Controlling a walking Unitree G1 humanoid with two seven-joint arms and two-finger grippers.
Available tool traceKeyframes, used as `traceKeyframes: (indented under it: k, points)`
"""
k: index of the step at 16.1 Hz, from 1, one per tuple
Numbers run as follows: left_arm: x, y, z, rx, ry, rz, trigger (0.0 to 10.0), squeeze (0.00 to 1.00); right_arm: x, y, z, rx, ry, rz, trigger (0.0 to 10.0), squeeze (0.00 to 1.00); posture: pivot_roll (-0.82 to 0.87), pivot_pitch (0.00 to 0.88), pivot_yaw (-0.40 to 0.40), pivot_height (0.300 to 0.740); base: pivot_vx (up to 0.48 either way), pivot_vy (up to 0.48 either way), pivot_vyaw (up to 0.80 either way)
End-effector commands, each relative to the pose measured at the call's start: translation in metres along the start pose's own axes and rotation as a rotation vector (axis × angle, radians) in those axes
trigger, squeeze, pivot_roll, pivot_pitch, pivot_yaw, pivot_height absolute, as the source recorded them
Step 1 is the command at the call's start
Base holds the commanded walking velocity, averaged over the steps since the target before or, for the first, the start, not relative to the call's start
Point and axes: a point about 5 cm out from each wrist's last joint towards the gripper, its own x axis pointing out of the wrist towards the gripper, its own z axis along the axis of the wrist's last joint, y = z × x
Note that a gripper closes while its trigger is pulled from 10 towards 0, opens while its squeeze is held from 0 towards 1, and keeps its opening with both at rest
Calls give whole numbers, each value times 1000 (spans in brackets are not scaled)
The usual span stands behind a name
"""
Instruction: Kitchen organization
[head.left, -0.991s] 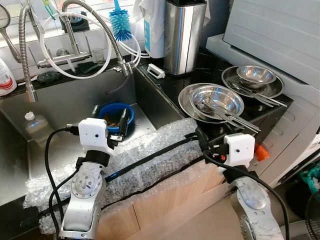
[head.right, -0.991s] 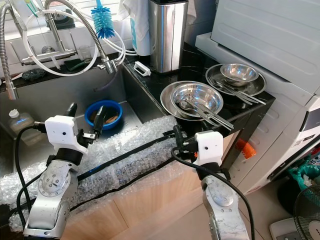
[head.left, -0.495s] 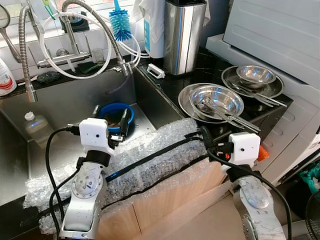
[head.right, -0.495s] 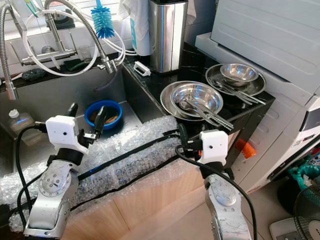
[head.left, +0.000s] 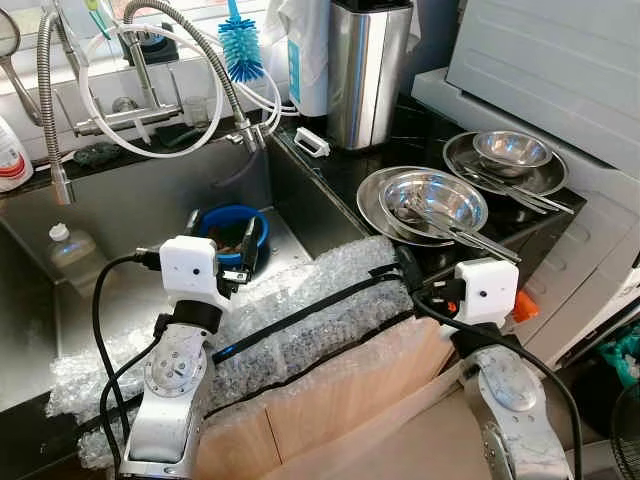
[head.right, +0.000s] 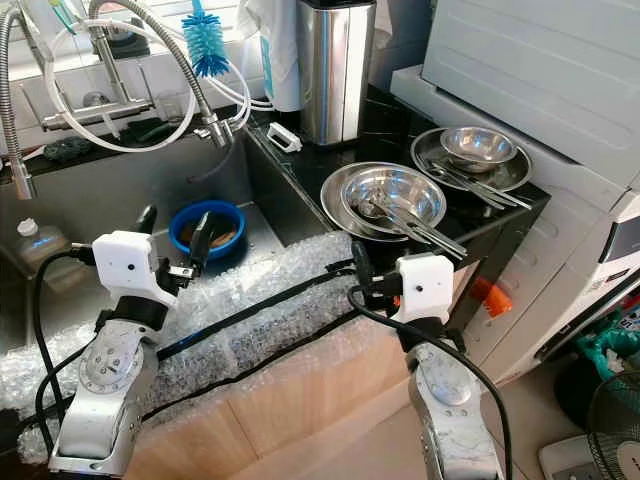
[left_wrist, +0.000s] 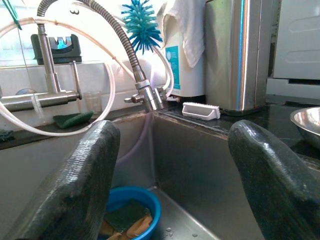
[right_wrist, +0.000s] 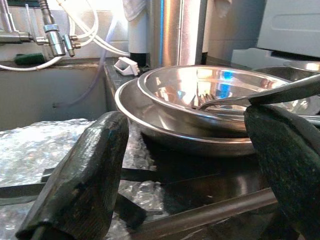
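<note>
On counter, steel bowls (head.left: 437, 195) and utensils (head.left: 455, 232) lay unsorted; right gripper (head.right: 357, 272) hovered near, fingers apart, empty; left gripper (head.left: 220, 240) likewise over sink (head.left: 130, 225). Nothing yet moved, apparently.

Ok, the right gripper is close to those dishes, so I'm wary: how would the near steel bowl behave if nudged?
The steel bowl looks thin and polished, so probably light and slippery. It sits loose in a plate, so it may slide or rock. The utensils lying across it would likely clatter off.

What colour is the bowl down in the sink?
Blue. The bowl sits in the sink with sponges inside; the left wrist view shows it best.
</note>
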Motion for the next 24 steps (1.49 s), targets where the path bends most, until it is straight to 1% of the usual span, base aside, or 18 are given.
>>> traceKeyframes:
  k: [1,5,8,10,13,15,20,24]
  points:
    - [2,-1,1,15,-7,2,10000,0,2,3,4,2,-21,27,10000,0,-36,0,-7,740,0,0,0]
    - [3,0,1,14,-7,5,10000,0,4,10,4,1,-15,84,10000,0,-40,0,-6,740,0,0,0]
    - [4,1,1,15,-7,7,10000,0,4,10,3,0,-9,87,10000,0,-41,0,-4,740,0,0,0]
    - [4,1,1,16,-8,5,10000,0,4,8,4,-5,-17,67,10000,0,-44,0,1,740,0,0,0]
    - [4,1,0,16,-8,6,10000,0,6,-5,10,-31,-55,-39,10000,0,-45,0,1,740,0,0,0]
    - [4,2,0,17,-8,6,10000,0,7,-7,10,-29,-57,-54,10000,0,-43,0,2,740,0,0,0]
    - [4,1,0,15,-6,8,10000,0,6,-3,6,-28,-39,-47,10000,0,-41,0,3,740,0,0,0]
    - [2,1,-1,14,-4,2,10000,0,5,3,4,-36,-26,-3,10000,0,-38,0,1,740,0,0,0]
